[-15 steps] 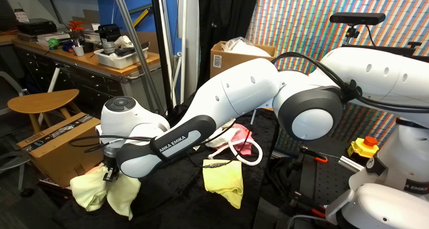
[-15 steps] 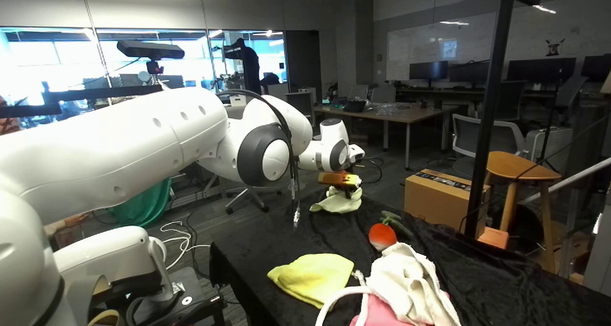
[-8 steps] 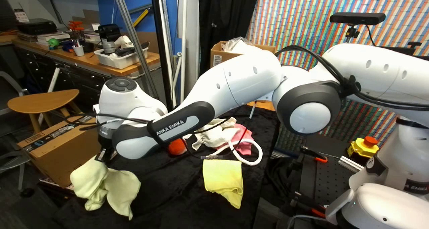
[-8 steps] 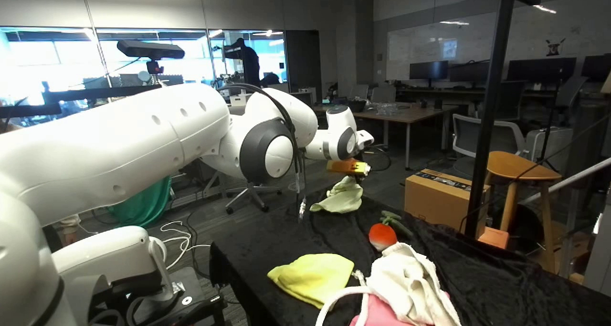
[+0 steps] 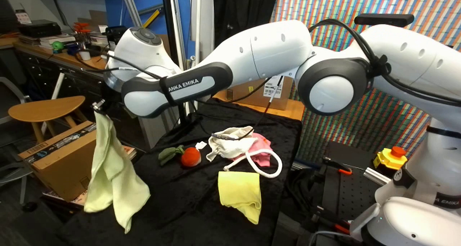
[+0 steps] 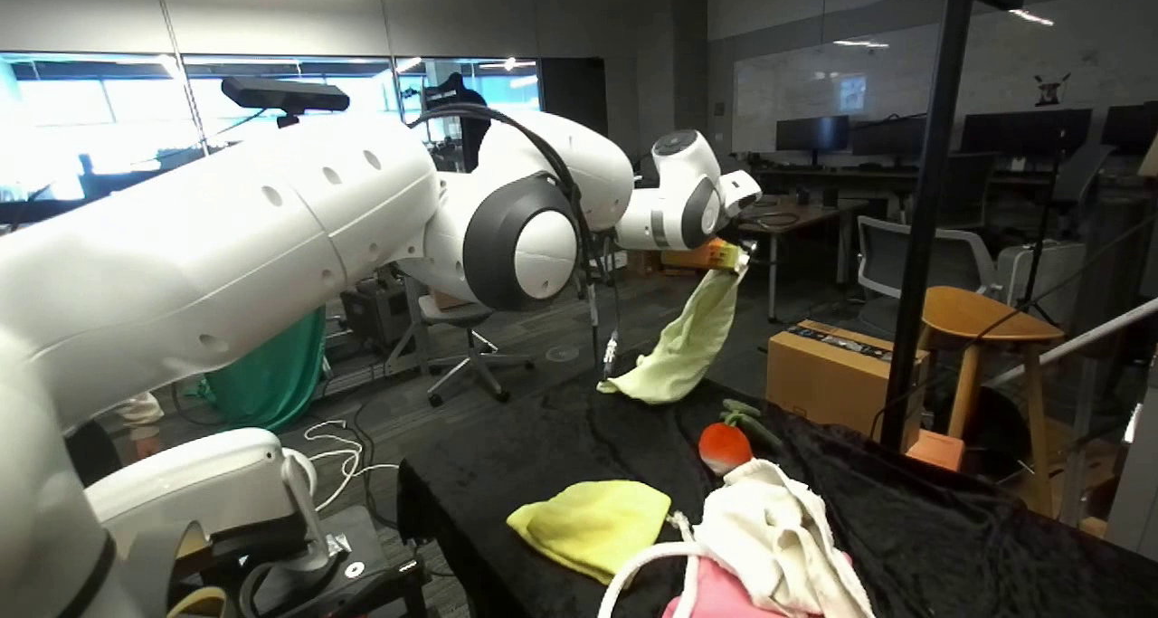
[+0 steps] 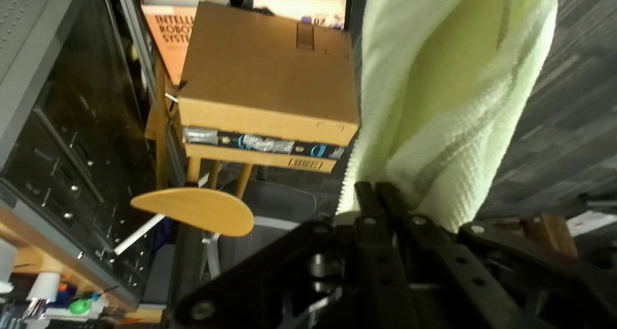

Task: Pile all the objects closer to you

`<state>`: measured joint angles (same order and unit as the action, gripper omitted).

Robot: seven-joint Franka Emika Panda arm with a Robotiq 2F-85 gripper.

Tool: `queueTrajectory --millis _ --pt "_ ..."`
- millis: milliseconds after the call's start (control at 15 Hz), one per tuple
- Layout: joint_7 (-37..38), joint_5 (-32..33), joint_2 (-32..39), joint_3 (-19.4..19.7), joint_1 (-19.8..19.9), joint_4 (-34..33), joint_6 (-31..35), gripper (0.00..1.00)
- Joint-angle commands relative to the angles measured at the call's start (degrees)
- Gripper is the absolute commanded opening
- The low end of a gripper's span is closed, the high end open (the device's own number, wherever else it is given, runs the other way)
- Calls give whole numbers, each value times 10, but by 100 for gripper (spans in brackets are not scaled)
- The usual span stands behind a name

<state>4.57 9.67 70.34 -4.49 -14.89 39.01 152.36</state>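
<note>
Cloth of pale green fabric is held by its upper end in the black gripper in an exterior view, long axis near vertical, over the black-draped table. Counted there: one yellow cloth, one round red object with green leaves. In an exterior view, the green cloth is slanted, lower end toward picture left; one off-white fabric piece, one pink fabric piece and one white rope loop are counted. In the wrist view, the fingers are pressed almost together, cloth pinched between.
</note>
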Motion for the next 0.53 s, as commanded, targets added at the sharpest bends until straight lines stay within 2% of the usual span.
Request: queueTrajectory --millis 0,267,467 --pt "-15 -9 -73 -20 32 55 37 7" --pt "-44 -4 -140 -38 69 100 54 6" --pt "-77 -7 -202 -60 101 159 62 6"
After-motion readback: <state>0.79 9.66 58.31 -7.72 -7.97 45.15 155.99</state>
